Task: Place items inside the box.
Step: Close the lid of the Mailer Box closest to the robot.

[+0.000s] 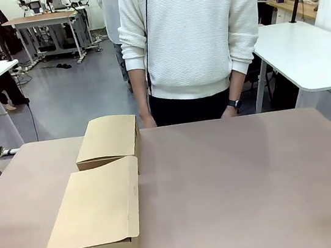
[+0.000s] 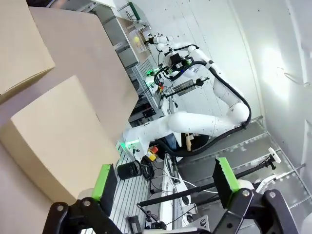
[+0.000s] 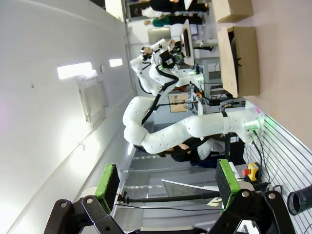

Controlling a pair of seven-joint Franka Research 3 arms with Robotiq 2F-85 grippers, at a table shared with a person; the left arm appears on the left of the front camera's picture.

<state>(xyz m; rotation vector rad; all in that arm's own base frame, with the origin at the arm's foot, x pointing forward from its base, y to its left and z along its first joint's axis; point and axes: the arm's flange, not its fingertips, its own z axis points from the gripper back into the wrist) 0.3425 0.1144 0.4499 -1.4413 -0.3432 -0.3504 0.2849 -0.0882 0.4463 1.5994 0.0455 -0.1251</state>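
2 cardboard boxes (image 1: 100,210), the farther closed, the nearer with its lid ajar, at lower left of the front view. Left gripper (image 2: 165,187) and right gripper (image 3: 168,187) both spread, empty. Risk: nothing fits in the farther box until a flap is lifted.

two plain brown cardboard boxes lie on the left half of the table. the nearer box (image 1: 95,217) is flat and oblong, its long side running away from the robot and slightly slanted, its lid ajar along its right edge. the farther box (image 1: 108,139) sits just behind it, touching or nearly touching its far end, closed, with a smooth top and its far edge near the table's far rim. in the left wrist view the nearer box (image 2: 58,134) and the farther box (image 2: 22,44) show tilted, the farther one shut.
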